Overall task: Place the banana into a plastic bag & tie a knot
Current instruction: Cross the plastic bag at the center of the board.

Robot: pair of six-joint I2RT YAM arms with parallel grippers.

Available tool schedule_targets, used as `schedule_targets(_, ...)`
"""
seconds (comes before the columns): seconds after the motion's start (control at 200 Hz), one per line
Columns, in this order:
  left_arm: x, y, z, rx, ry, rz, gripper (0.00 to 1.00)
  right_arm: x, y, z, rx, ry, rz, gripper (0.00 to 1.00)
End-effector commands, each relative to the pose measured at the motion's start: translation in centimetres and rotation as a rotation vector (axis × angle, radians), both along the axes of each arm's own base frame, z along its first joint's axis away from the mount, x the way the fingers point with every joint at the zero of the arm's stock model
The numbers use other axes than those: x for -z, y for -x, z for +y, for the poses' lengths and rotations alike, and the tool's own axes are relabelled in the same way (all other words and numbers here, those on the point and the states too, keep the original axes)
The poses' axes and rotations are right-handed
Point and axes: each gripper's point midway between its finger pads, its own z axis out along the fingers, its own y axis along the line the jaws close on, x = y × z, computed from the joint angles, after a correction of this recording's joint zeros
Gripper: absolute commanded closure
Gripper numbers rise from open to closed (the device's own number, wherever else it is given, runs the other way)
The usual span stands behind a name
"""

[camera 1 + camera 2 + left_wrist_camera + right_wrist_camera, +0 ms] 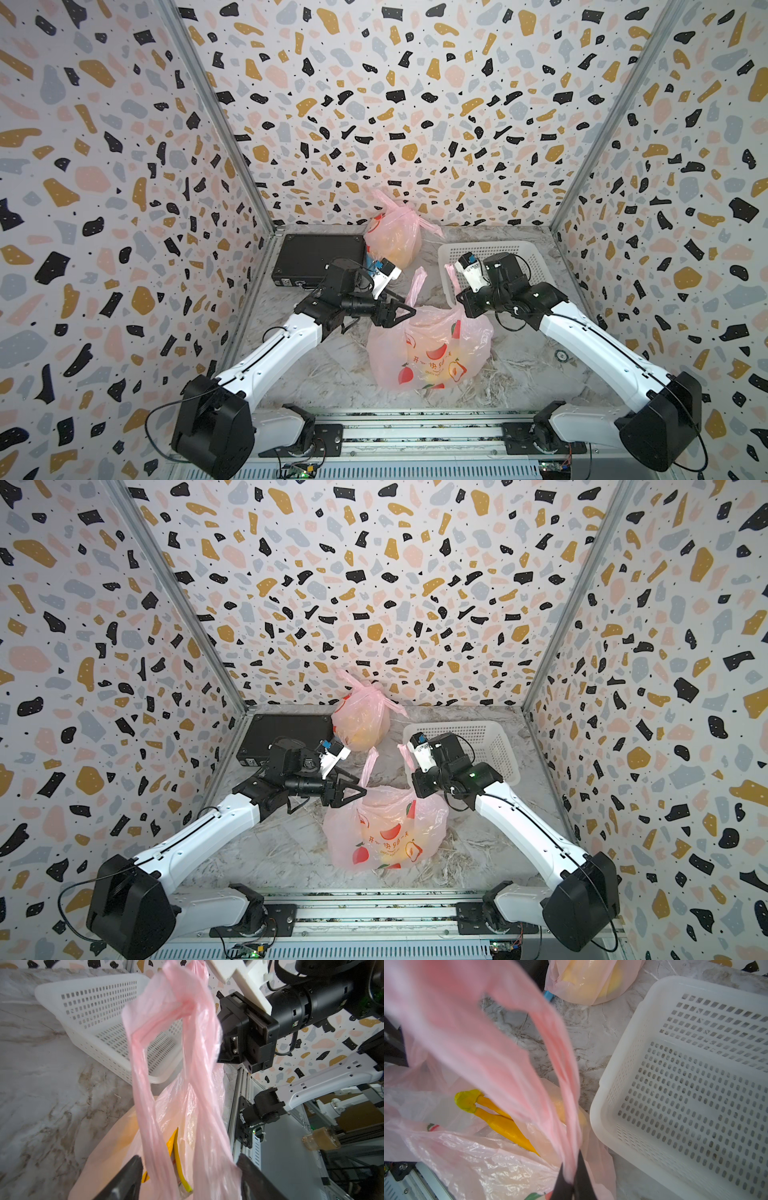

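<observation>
Sagging on the counter with the banana lying inside, the plastic bag is thin, limp, slippery film, light apart from the fruit, so its 2 twisted handles look the soundest places to grip. The right tool is pinched on 1 handle; the left tool stands partly wide, the other handle between its fingers, unclamped.

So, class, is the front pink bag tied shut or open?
Open: the bag has its handles apart, unknotted; the banana shows through the mouth.
</observation>
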Motion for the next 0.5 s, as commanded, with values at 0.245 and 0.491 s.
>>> schedule_targets(0.245,-1.3,-1.0,-0.5,-0.069,-0.047,-0.073,1.0,-2.9,1.3,0.8,-0.067,-0.083,-0.062,1.0)
schedule_targets(0.491,-0.4,-1.1,0.8,-0.189,-0.252,-0.13,1.0,-3.5,3.2,2.1,-0.164,-0.044,-0.15,1.0)
